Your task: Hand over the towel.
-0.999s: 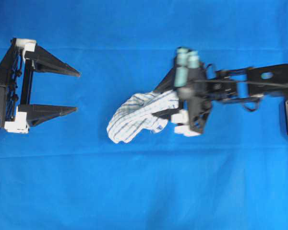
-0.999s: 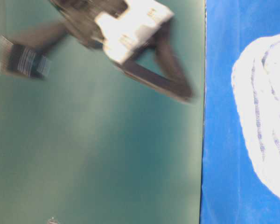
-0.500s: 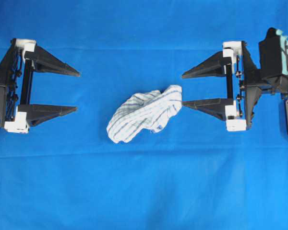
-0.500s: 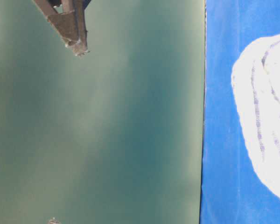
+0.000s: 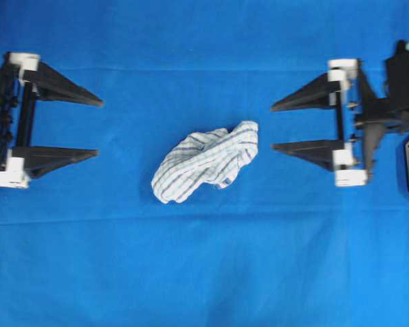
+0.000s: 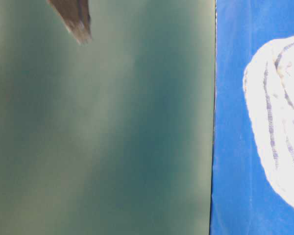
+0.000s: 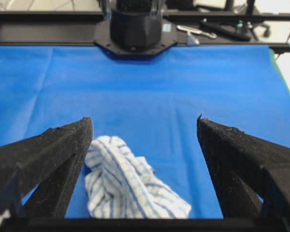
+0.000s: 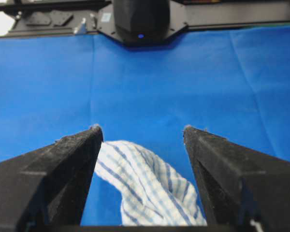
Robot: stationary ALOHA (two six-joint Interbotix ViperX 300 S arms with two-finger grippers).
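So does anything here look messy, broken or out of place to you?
Only the towel looks untidy: it lies crumpled in a heap on the blue tablecloth rather than folded flat. Neither the left gripper nor the right gripper touches it; both are open and apart from it. Nothing looks damaged or spilled.

The towel is soft woven cloth, the tablecloth matt, perhaps fabric too.

One towel lies on one blue tablecloth. Two tools are in view: the left tool and the right tool.
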